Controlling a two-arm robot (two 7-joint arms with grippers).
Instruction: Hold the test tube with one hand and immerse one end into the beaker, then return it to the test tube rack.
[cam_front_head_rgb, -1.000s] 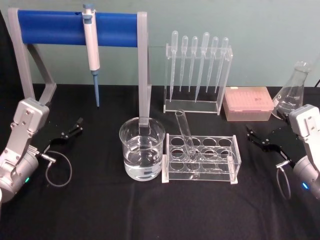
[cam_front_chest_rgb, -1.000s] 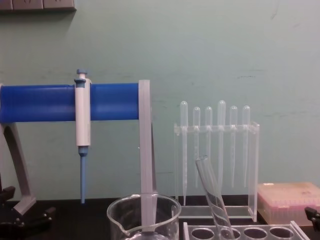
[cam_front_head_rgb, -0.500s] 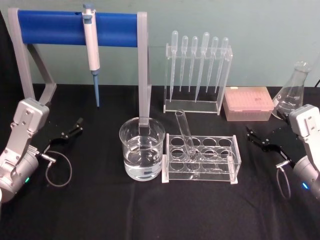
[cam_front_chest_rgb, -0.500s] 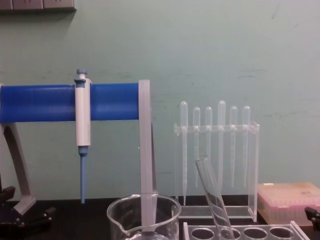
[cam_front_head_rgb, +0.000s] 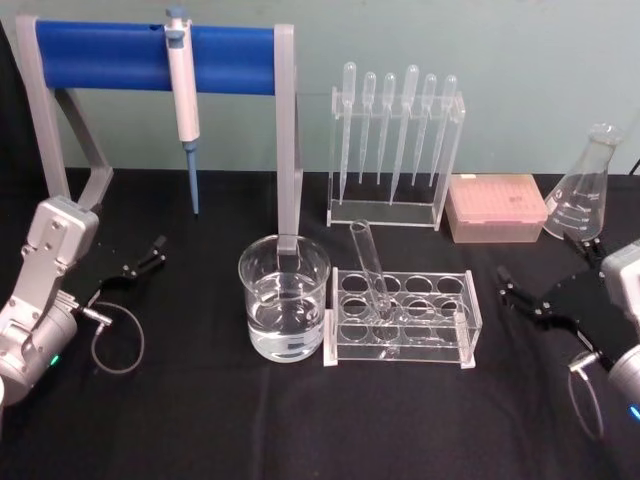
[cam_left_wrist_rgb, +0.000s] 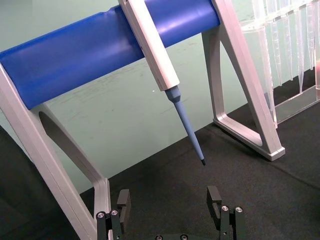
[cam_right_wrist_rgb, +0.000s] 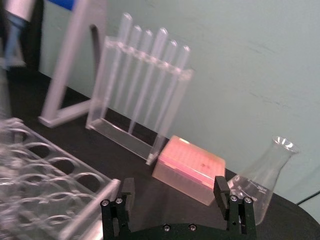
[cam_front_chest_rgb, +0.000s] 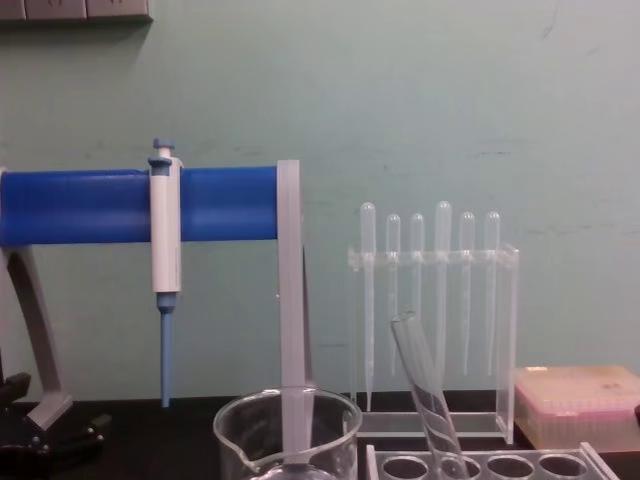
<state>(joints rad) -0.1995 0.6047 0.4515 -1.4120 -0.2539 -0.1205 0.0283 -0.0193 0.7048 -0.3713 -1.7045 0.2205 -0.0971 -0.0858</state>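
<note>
Long clear glass test tube (cam_front_head_rgb: 370, 268) stands in a hole near the left end of the clear plastic test tube rack (cam_front_head_rgb: 466, 330). It is tilted, with its open rim leaning left, and nothing grips it. The wide clear glass beaker (cam_front_head_rgb: 255, 290), partly filled with clear liquid, sits just beside the rack's left end on the black worktop (cam_front_head_rgb: 300, 425).

The left gripper (cam_left_wrist_rgb: 169, 201) rests low at the worktop's left side, fingers spread wide and empty. The right gripper (cam_right_wrist_rgb: 173, 192) hovers at the right side, well apart from the rack, its fingers likewise wide open and holding nothing.

Behind, from left to right:
- a white-and-blue pipettor (cam_front_head_rgb: 182, 92) hanging on a blue-barred grey stand (cam_front_head_rgb: 100, 55)
- clear plastic pipettes (cam_front_head_rgb: 395, 115) in a transparent holder
- a pink tip box (cam_front_head_rgb: 497, 205)
- a glass conical flask (cam_front_head_rgb: 585, 188)
</note>
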